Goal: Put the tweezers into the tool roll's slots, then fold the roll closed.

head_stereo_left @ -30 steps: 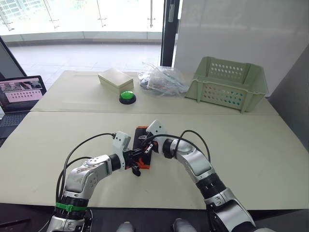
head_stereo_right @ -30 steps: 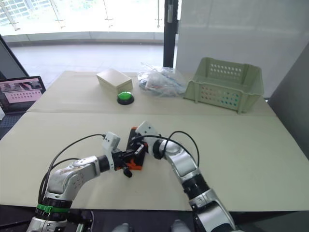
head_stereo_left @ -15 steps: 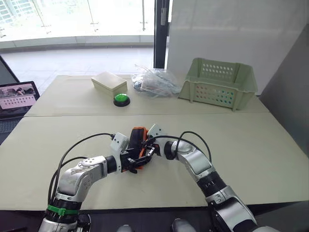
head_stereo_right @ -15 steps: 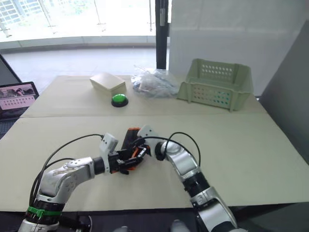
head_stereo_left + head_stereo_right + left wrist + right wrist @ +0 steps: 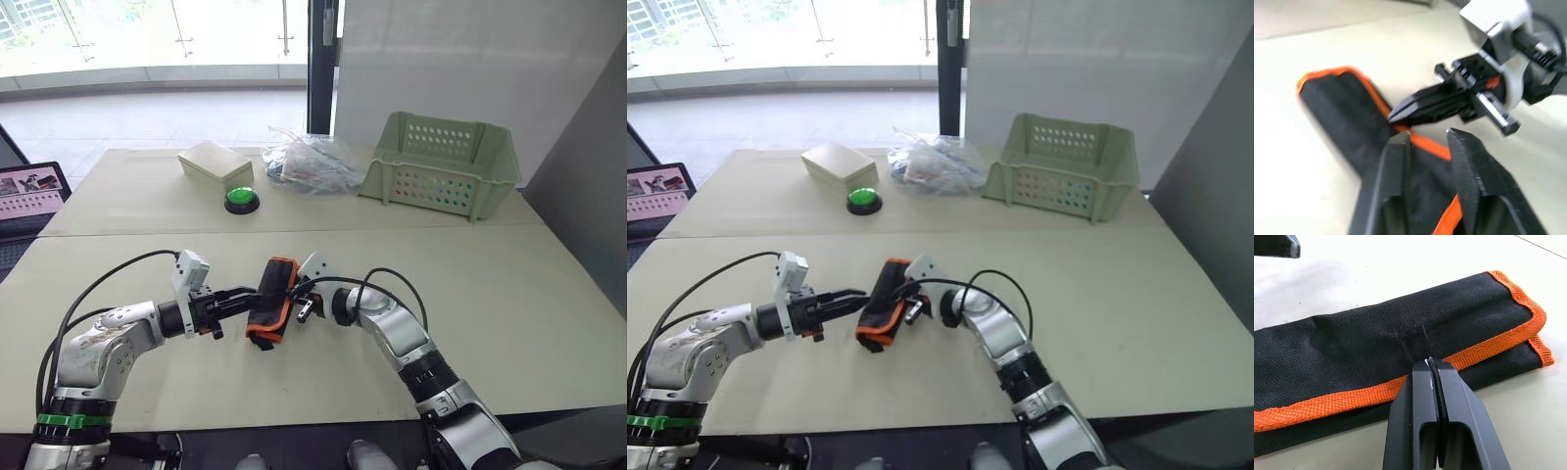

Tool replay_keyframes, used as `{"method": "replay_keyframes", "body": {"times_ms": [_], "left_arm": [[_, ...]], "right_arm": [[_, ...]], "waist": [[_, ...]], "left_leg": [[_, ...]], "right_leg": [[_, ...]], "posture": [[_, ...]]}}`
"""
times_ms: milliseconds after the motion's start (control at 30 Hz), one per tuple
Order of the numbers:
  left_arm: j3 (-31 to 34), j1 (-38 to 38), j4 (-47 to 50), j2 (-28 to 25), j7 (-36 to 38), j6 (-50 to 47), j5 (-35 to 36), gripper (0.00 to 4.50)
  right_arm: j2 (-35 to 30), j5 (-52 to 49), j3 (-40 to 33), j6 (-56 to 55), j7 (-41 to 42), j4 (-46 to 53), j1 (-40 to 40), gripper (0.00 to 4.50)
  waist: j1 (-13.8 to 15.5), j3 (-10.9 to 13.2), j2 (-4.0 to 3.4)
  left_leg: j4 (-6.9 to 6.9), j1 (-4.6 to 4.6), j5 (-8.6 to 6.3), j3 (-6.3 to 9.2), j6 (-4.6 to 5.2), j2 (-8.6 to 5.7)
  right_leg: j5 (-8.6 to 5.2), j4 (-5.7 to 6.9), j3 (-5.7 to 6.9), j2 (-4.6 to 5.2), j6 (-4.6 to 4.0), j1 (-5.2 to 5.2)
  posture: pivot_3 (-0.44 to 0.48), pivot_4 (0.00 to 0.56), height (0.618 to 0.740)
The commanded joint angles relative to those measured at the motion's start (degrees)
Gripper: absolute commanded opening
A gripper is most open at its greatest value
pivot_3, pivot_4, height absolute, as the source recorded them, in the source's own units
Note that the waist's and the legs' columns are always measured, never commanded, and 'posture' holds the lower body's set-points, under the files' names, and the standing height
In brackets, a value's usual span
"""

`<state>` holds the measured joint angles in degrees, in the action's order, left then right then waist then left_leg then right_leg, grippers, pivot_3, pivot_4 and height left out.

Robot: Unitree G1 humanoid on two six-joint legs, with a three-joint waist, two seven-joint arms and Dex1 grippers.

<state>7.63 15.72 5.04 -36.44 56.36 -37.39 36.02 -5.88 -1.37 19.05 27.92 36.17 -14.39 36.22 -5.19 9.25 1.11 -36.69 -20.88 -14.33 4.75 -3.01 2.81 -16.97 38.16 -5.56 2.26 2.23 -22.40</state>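
Note:
The tool roll (image 5: 271, 302) lies folded into a slim black bundle with orange trim on the near table. Its slots are hidden inside the fold, and the tweezers are hidden from view. My left gripper (image 5: 238, 294) is at the roll's left side. In the left wrist view its fingers (image 5: 1459, 147) stand a little apart over the black fabric and orange edge, holding nothing. My right gripper (image 5: 1430, 364) is shut, and its tip rests against the orange trim on the roll's right side (image 5: 302, 305).
A green plastic basket (image 5: 446, 166) stands at the back right. A crumpled clear plastic bag (image 5: 309, 162), a beige box (image 5: 216, 162) and a green button (image 5: 239, 199) sit along the far table. A laptop (image 5: 24, 191) is at the far left.
The camera has shifted. My left gripper has drawn back to the left, from over the roll to its left edge. The right gripper stays at the roll's right side.

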Motion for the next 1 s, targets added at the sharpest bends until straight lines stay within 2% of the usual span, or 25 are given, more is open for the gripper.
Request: {"method": "replay_keyframes", "body": {"times_ms": [33, 100, 233, 300, 433, 533, 667, 1000], "left_arm": [[-1.7, 0.7, -1.4, 1.2, 1.7, 3.4, -1.4, 0.02], [-3.1, 0.6, -2.5, 1.8, 2.8, 4.5, -2.0, 0.02], [-9.7, -0.6, -8.5, 0.8, 5.1, 11.5, -10.6, 0.02], [-11.6, -1.3, -9.7, 0.5, 6.4, 13.2, -12.4, 0.02], [-12.2, -1.7, -10.2, 0.7, 6.8, 14.3, -13.3, 0.02], [-12.1, -1.8, -10.7, 0.8, 7.1, 14.5, -13.5, 0.02], [-11.9, -2.2, -10.0, 0.8, 7.0, 14.6, -13.4, 0.02], [-11.5, -3.7, -7.9, 0.0, 7.4, 14.2, -13.1, 0.02]], "right_arm": [[-0.5, 1.0, 0.3, 1.5, -1.0, -1.7, -1.6, 0.0], [-0.5, 1.1, 0.3, 1.6, -1.1, -1.4, -1.7, 0.0], [-0.9, 0.9, 0.1, 1.0, -1.0, 0.9, -2.4, 0.0], [-1.0, 0.4, -0.1, -1.5, -0.1, 2.5, -2.4, 0.0], [-0.8, -2.8, -0.7, -7.7, 4.1, 6.7, -2.9, 0.0], [-1.5, -3.3, 0.2, -7.3, 6.3, 7.7, -3.3, 0.0], [-1.6, 0.1, 2.7, -6.4, 4.8, 2.1, -3.1, 0.0], [1.8, 1.2, -0.9, -8.9, -0.3, -16.0, 5.2, 0.0]], "waist": [[-0.1, 0.0, 0.0], [-0.1, 0.0, 0.0], [0.0, 0.0, -0.01], [0.0, 0.0, 0.0], [0.0, 0.0, 0.0], [0.0, 0.0, -0.01], [0.0, 0.0, -0.01], [-0.5, 0.0, -0.01]], "left_leg": [[0.0, -0.04, 0.0, 0.0, 0.0, 0.0], [0.0, -0.09, 0.0, 0.0, 0.01, 0.0], [0.0, -0.2, 0.0, 0.01, 0.01, 0.0], [0.0, -0.23, 0.0, 0.01, 0.01, -0.01], [0.0, -0.33, -0.02, -0.01, 0.03, -0.02], [0.0, -0.55, -0.03, -0.02, 0.04, -0.02], [0.0, -0.65, -0.03, -0.02, 0.05, -0.03], [0.0, -0.28, -0.02, -0.05, 0.05, -0.02]], "right_leg": [[0.0, 0.0, -0.01, 0.0, -0.01, -0.04], [0.01, -0.01, -0.01, 0.0, -0.02, -0.08], [0.03, -0.02, 0.0, 0.0, -0.04, -0.19], [0.03, -0.02, 0.0, 0.0, -0.04, -0.24], [0.03, -0.07, -0.01, 0.03, -0.04, -0.31], [0.04, -0.04, -0.02, 0.04, -0.04, -0.56], [0.05, 0.03, -0.01, 0.04, -0.06, -0.69], [0.07, 0.29, -0.03, 0.03, -0.09, -0.53]], "posture": [[0.0, 0.15, 0.713], [0.0, 0.15, 0.713], [0.0, 0.15, 0.713], [0.0, 0.15, 0.713], [0.0, 0.15, 0.713], [0.0, 0.15, 0.713], [0.0, 0.15, 0.713], [0.0, 0.15, 0.713]]}}
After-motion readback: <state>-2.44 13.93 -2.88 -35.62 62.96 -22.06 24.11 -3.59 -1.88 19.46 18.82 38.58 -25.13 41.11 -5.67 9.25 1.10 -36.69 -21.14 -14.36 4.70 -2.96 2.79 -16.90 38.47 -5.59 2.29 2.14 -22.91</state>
